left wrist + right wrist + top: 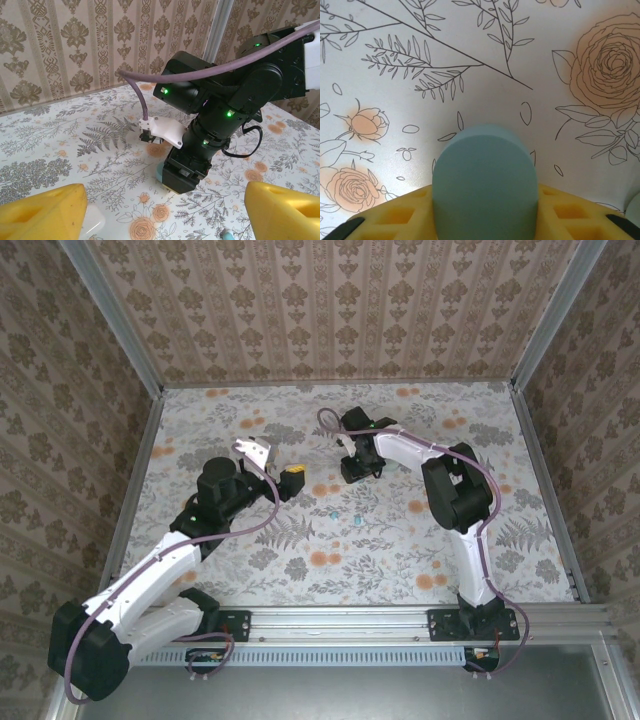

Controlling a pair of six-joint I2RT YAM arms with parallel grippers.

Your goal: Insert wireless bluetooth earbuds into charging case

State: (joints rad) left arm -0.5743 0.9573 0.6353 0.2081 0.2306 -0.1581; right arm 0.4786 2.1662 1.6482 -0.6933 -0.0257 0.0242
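Note:
A teal charging case point(485, 180) stands on the flowered table, and the yellow fingers point(385, 220) of my right gripper point(485, 200) press against both its sides. From the left wrist view the same case point(159, 172) peeks out under the right gripper point(182, 182), which points straight down. My left gripper point(165, 215) hovers open nearby, with nothing between its yellow fingers point(285, 210). One tiny teal earbud point(226, 234) lies close to its right finger. Two small teal earbuds point(334, 510) point(355, 517) rest on the table in front of the right gripper point(352, 472).
A white rounded case point(92, 220) lies just beside my left gripper's left finger. The left gripper point(275, 462) sits left of centre. Metal rails point(540, 480) and patterned walls enclose the table.

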